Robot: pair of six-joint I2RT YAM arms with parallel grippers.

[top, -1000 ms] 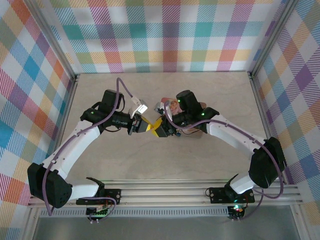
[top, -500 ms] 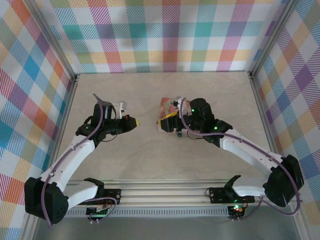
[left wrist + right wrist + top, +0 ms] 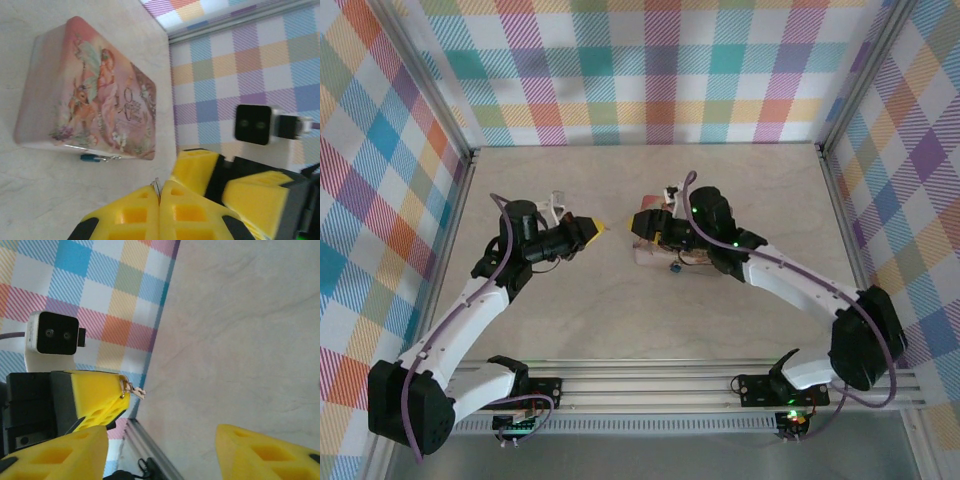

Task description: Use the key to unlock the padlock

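Pinching the key [image 3: 156,184] between the pressed-together fingers of my left tool [image 3: 597,228], I leave only its thin metal tip poking out past the yellow pads. My right tool [image 3: 162,440] faces it, near but apart, with its fingers spread wide and nothing between them. The padlock [image 3: 90,158] sits against the long side of the pink tin [image 3: 90,100], which lies flat on the surface [image 3: 620,320] by my right arm.
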